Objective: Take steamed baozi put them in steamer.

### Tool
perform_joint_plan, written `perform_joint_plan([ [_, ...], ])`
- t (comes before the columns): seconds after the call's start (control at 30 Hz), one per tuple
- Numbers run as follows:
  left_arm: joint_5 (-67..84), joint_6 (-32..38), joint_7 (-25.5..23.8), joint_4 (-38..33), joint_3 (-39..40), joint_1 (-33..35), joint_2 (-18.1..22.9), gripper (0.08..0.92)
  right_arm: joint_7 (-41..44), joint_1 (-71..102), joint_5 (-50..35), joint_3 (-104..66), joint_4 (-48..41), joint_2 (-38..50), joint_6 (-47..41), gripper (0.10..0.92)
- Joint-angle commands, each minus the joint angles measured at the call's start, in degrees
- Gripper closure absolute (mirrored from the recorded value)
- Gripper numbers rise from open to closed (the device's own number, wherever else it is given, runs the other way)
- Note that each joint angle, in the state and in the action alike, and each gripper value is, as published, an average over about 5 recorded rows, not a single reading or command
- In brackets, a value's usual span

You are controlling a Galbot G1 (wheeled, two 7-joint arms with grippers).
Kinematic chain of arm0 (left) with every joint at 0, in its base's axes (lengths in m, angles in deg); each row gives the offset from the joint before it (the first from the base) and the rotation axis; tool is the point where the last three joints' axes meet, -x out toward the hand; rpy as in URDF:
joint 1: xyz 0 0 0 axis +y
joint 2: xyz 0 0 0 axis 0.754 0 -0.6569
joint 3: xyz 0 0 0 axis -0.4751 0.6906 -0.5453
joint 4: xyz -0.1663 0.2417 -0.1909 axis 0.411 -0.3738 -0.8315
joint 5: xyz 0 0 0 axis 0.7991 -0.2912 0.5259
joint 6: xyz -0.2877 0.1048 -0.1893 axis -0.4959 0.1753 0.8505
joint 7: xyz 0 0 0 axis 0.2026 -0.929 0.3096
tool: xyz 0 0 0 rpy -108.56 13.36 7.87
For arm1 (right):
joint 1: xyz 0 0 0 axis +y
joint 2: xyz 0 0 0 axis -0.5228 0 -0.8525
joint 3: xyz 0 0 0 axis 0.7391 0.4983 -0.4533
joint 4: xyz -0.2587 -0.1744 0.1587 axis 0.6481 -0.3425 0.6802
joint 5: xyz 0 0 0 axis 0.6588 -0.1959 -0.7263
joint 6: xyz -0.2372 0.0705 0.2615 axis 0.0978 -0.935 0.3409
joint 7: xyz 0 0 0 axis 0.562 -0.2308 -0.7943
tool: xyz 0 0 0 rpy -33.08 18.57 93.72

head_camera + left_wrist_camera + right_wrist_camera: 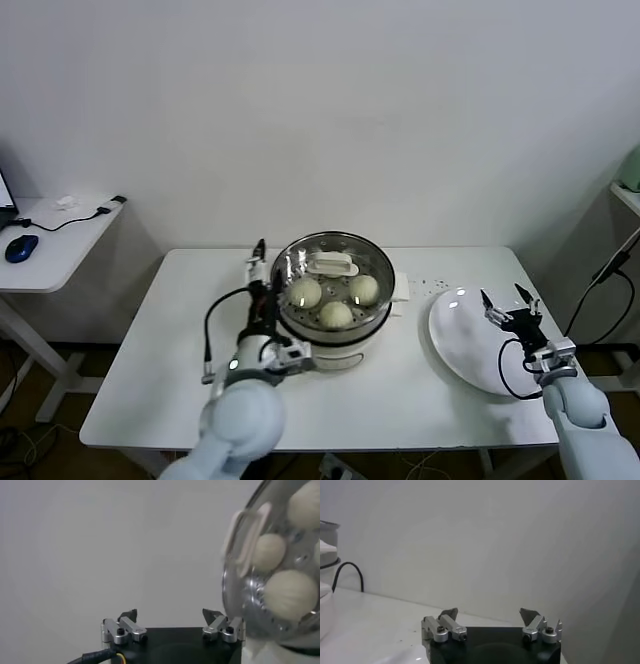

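Observation:
The shiny steamer (335,292) stands mid-table on its white base. Three cream-white baozi lie on its perforated tray: one on the left (304,292), one on the right (364,288), one in front (336,314). A white handle sits on the steamer's clear lid. My left gripper (258,260) stands just left of the steamer's rim, open and empty. The left wrist view shows its spread jaws (171,613) beside the steamer (250,595), with baozi (291,594) inside. My right gripper (508,298) hovers open over the white plate (455,345), with nothing between its jaws (490,612).
The steamer's white side handle juts toward the plate. A side desk (50,250) with a blue mouse (21,247) stands at far left. A black cable (350,570) curls near the steamer's base. The wall rises close behind the table.

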Motion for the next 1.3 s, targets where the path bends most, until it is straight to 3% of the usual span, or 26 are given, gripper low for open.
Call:
perform_joint_plan([
  [0.03,44.27,14.87,15.05,-7.81,-28.76,13.96,-1.55,0.177,-0.39,2.50,0.61,-1.37,3.03,-1.77,-1.00,0.203],
  [0.27,68.29,28.15,14.77,-3.78,-43.07,20.83,4.66,0.177,-0.54,5.12,1.49,-2.63,6.39,-3.35,-1.98,0.203],
  [0.57,75.25,40.96,9.82,-1.72,-45.62,28.45,11.82,0.177,-0.02,9.98,1.29,-4.94,12.17,-4.80,-3.59,0.203],
  [0.83,73.19,46.34,9.84,2.23,-43.08,30.16,11.74,0.177,-0.07,12.66,-1.14,-7.41,14.62,-5.54,-3.31,0.203],
  [1.3,68.53,46.50,6.24,2.04,-41.86,30.68,11.23,0.177,-1.81,12.91,0.08,-6.77,15.79,-6.07,-2.73,0.203],
])
